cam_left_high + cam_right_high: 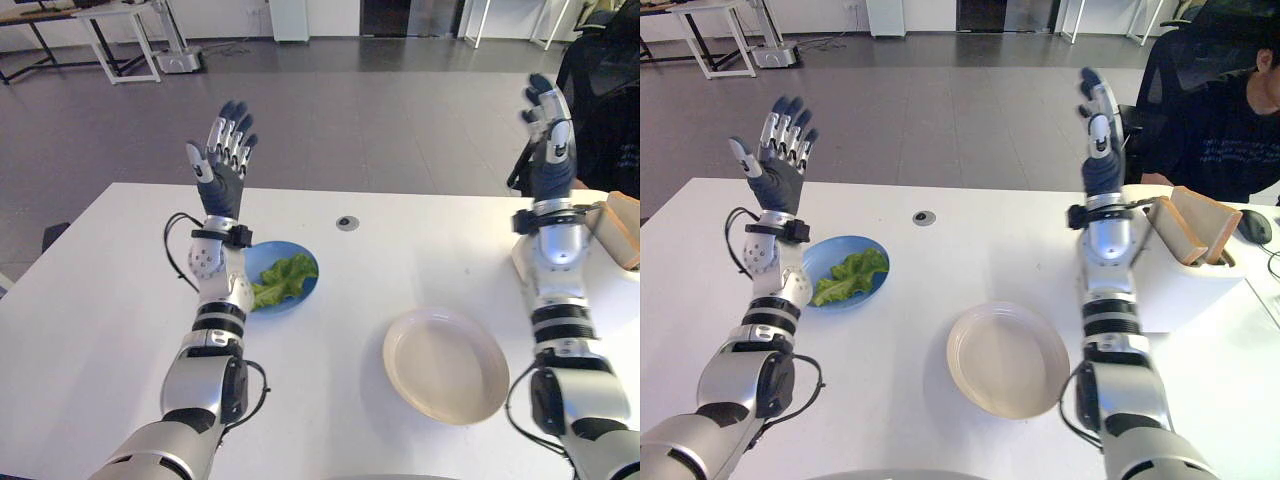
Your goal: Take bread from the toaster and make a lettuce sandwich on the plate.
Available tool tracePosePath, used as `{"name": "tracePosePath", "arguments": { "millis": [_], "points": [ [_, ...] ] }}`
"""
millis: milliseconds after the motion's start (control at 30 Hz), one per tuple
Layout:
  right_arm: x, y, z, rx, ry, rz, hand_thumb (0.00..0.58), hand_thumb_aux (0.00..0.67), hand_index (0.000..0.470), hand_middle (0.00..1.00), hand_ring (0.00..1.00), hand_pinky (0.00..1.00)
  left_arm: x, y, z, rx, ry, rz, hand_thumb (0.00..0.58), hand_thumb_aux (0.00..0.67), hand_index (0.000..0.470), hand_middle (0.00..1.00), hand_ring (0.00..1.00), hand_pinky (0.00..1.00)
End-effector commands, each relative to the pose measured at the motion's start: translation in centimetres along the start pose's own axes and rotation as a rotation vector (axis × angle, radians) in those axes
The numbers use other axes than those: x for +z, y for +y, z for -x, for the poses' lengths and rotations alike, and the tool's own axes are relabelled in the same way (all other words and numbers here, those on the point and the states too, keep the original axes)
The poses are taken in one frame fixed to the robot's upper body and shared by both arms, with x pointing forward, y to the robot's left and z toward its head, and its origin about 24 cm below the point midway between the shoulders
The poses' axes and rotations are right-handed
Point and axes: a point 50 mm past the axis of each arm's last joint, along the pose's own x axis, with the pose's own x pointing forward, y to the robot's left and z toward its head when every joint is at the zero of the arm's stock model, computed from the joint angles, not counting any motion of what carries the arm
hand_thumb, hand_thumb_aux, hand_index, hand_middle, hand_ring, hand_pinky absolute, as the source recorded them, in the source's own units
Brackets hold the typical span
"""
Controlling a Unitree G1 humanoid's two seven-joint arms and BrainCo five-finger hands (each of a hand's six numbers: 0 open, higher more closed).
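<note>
Far left: left robot hand [780, 165], raised well above the surface [940, 260], fingers spread, gripping nothing. Just beside its forearm, a blue dish [830, 258] with the lettuce [852, 275] lying in it, touched by neither hand. Toward the middle, the plate [1005, 362], bare, with no bread and no lettuce on it. Further right, right robot hand [1097, 140], likewise lifted high, fingers straight and open, empty, near the toaster [1190, 290] but apart from it. At the right edge, the toaster itself, with two slices of bread [1202, 225] standing up out of its slots. By the look of it, nothing of the task done yet: bread not drawn out, lettuce not lifted, sandwich not begun. Left to do, judging from this: pulling out a slice and laying it on the plate, setting lettuce over it, then closing with the second slice. Probably a first move for the right robot hand, as the one nearest the toaster.
</note>
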Motion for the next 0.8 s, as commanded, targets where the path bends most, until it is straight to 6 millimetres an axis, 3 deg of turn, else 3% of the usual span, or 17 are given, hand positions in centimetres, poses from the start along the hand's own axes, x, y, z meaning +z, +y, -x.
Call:
{"name": "tracePosePath", "arguments": {
  "millis": [33,167,267,500,733,767,800],
  "points": [
    [-1.5,-5.9,0.7,-0.104,0.123,0.664,0.000,0.000,0.000,0.00,0.00,0.00,0.1,1.7,1.3,-0.048,0.078,-0.288,0.000,0.000,0.000,0.00,0.00,0.00],
    [-3.0,-9.9,1.9,-0.145,0.307,1.118,0.000,0.000,0.000,0.00,0.00,0.00,0.1,2.5,1.7,-0.034,0.109,-0.387,0.000,0.000,0.000,0.00,0.00,0.00],
    [-3.6,-11.8,2.7,-0.146,0.431,1.252,0.000,0.000,0.000,0.00,0.00,0.00,0.2,2.5,1.7,-0.038,0.111,-0.409,0.000,0.000,0.000,0.00,0.00,0.00],
    [-4.4,-13.2,3.8,-0.095,0.608,1.292,0.000,0.000,0.000,0.00,0.00,0.00,0.0,2.4,1.9,-0.050,0.118,-0.415,0.000,0.000,0.000,0.00,0.00,0.00],
    [-5.5,-13.3,5.4,0.020,0.781,1.203,0.000,0.000,0.000,0.00,0.00,0.00,0.1,2.4,2.1,-0.057,0.123,-0.410,0.000,0.000,0.000,0.00,0.00,0.00],
    [-5.5,-13.2,5.4,0.031,0.789,1.192,0.190,0.121,0.085,0.00,0.00,0.00,0.1,2.5,2.2,-0.057,0.124,-0.410,0.000,0.000,0.000,0.00,0.00,0.00],
    [-5.4,-13.0,5.4,0.042,0.789,1.177,0.441,0.342,0.240,0.00,0.00,0.00,0.1,2.5,2.2,-0.057,0.124,-0.410,0.000,0.000,0.000,0.00,0.00,0.00]
  ]
}}
